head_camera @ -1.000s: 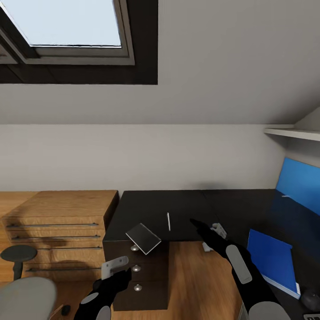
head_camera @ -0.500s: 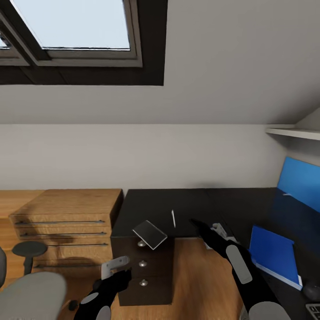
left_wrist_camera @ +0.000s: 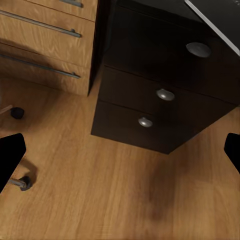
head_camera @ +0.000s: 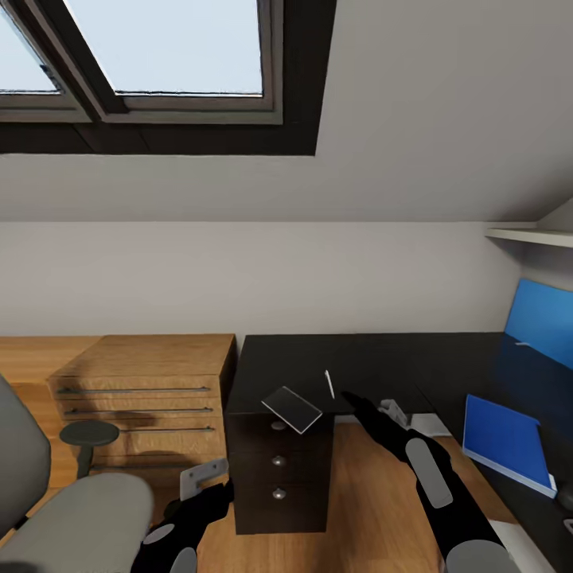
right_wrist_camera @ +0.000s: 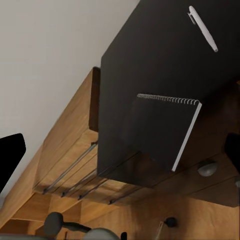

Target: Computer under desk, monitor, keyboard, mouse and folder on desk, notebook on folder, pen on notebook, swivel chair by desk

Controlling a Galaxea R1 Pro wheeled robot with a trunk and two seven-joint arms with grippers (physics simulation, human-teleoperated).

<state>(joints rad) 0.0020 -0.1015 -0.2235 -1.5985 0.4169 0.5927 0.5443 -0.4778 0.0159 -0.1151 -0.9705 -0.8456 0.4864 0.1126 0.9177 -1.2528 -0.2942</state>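
The black-topped desk [head_camera: 374, 362] runs from the middle to the right. The black notebook [head_camera: 292, 409] overhangs its front edge above the drawer unit [head_camera: 278, 469], with the pale pen [head_camera: 329, 384] just beyond it on the top. The blue folder [head_camera: 507, 442] lies flat on the desk's right wing. The grey swivel chair [head_camera: 76, 509] stands at the lower left. My left gripper [head_camera: 205, 477] is open, low over the floor before the drawers [left_wrist_camera: 165, 95]. My right gripper [head_camera: 383, 412] is open, in the air right of the notebook [right_wrist_camera: 165, 127] and pen [right_wrist_camera: 202, 27].
A low light-wood cabinet [head_camera: 143, 382] stands against the wall left of the desk. A blue panel [head_camera: 545, 318] rises at the far right under a white shelf [head_camera: 529, 236]. A skylight [head_camera: 159, 48] is overhead. Chair castors [left_wrist_camera: 17, 112] rest on the wood floor [left_wrist_camera: 115, 190].
The whole view has shifted: desk, cabinet and folder sit further right in the picture, and the chair shows much more at the left. Both arms keep their pose.
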